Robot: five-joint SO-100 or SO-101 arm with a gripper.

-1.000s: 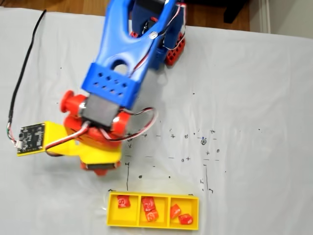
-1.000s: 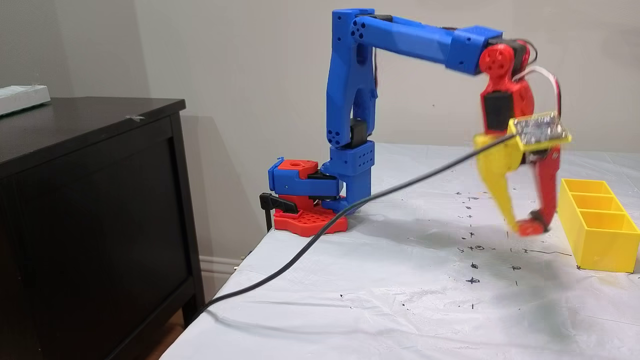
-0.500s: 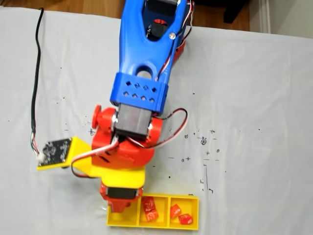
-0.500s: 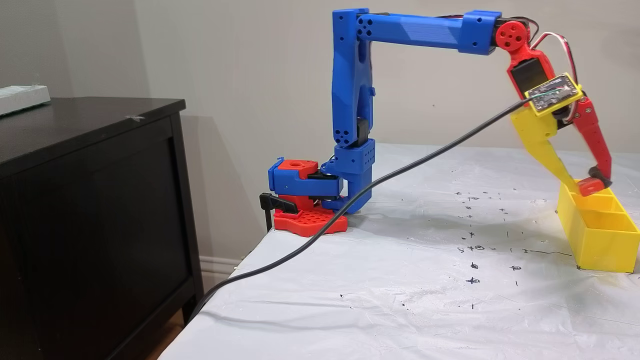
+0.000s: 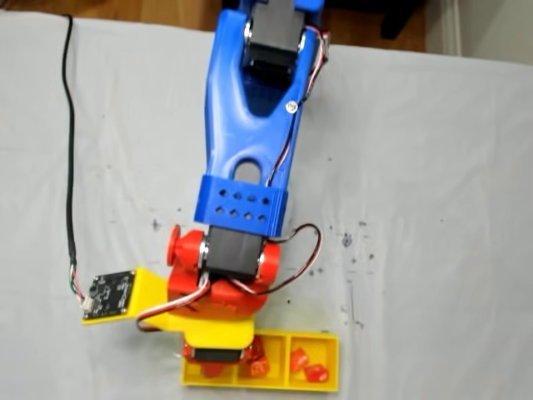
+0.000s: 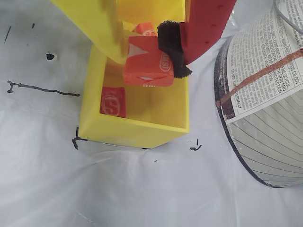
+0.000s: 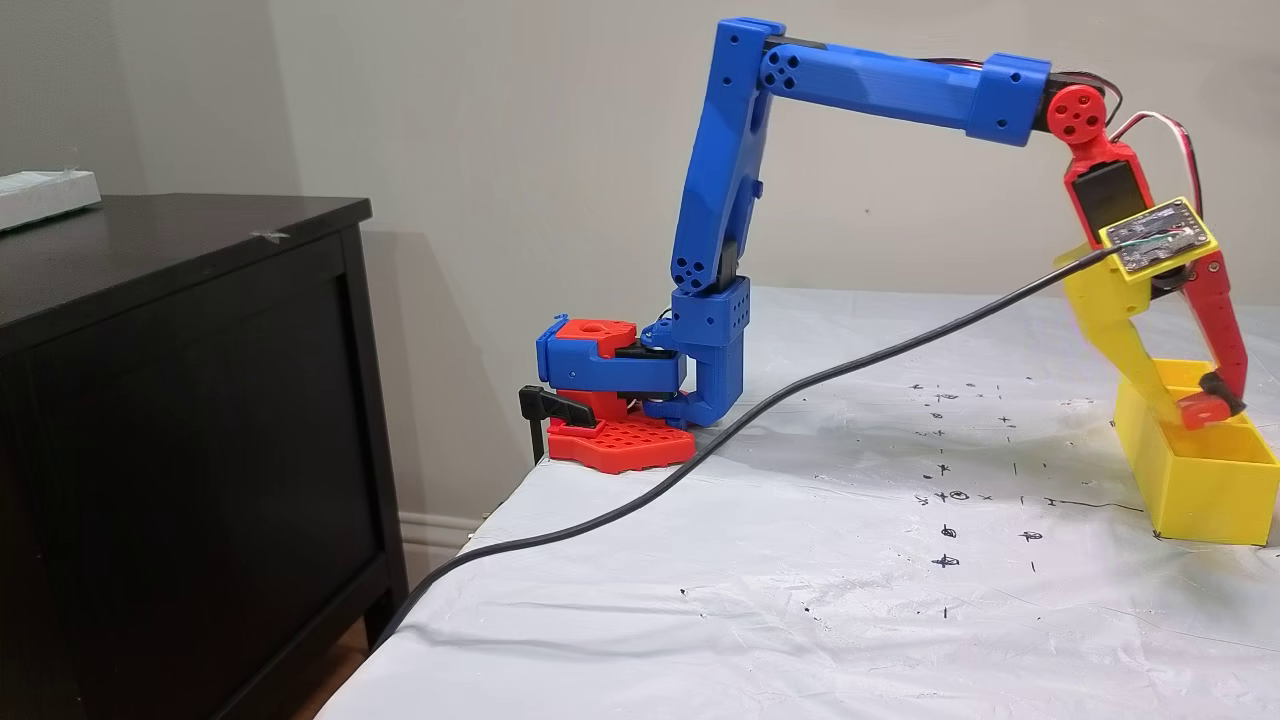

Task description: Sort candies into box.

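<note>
Hanging directly above the end compartment of the box (image 6: 135,130), the gripper (image 6: 147,56) was seen in the wrist view clamped on one candy (image 6: 147,68), which was pinched between the yellow finger (image 6: 102,28) and the black pad of the red finger (image 6: 171,45). The held candy was orange-red and square, and it was suspended over the open compartment, apart from the floor below it. A second candy (image 6: 112,100) was seen lying flat on that compartment's floor, in the corner toward the left of the wrist view. In the fixed view from above, the box (image 5: 333,343) was laid as a yellow row along the bottom edge, its long axis running left to right, and the arm (image 5: 250,158) was stretched over its left compartment; further candies (image 5: 304,365) were visible in the middle and right compartments. In the fixed view from the side, the fingertips (image 7: 1205,408) were lowered to about rim level of the box (image 7: 1200,490), at its nearer end. Since the compartment lay straight beneath the held candy, the coming move was judged to be a simple release, with no sideways travel needed. A rounded object with printed text (image 6: 265,94) stood just beside the box on the white cloth (image 6: 94,189).
</note>
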